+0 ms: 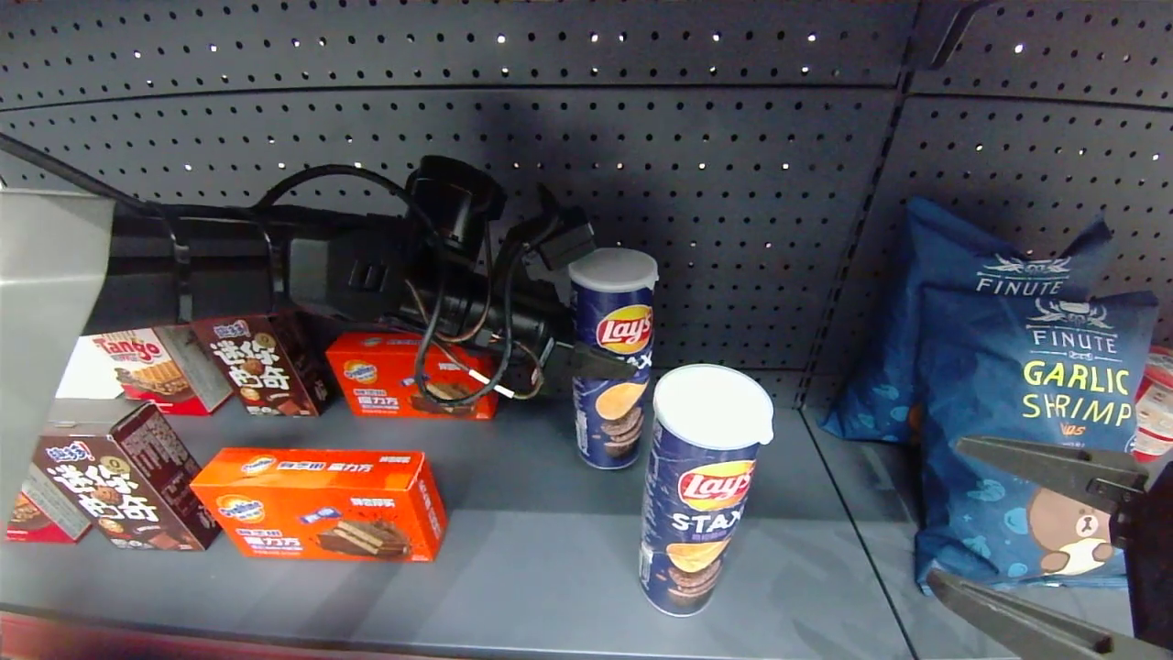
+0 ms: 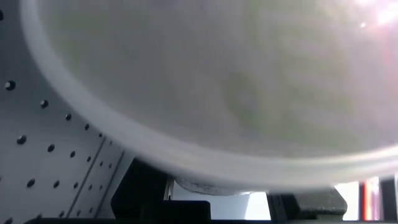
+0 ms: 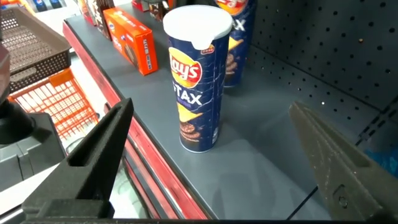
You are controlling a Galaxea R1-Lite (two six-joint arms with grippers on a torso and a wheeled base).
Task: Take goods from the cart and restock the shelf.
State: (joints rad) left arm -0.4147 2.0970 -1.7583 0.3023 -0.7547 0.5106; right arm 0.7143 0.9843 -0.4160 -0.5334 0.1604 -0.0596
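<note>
The left gripper is clasping the rear chips can, which is standing upright on the grey shelf, close to the perforated back panel. One dark finger is lying across the front of the can at mid-height. The left arm is stretching in from the shelf's left side, passing above the boxed goods. In the left wrist view the can's pale lid is sitting right up against the camera.

A second, front chips can is standing upright nearer the shelf's edge, just to the right of the rear can and apart from it, with its white lid on.

The right gripper is hanging at the lower right with its fingers spread wide and holding nothing. In the right wrist view the front can is sitting between the two open fingers, farther in and untouched.

Two orange biscuit boxes are lying flat on the left half of the shelf, one near the edge and one farther back. Brown snack boxes and a red-and-white wafer box are lying beside them. Blue snack bags are leaning against the back panel in the bay to the right. An orange wire basket is showing below the shelf's red front edge.
</note>
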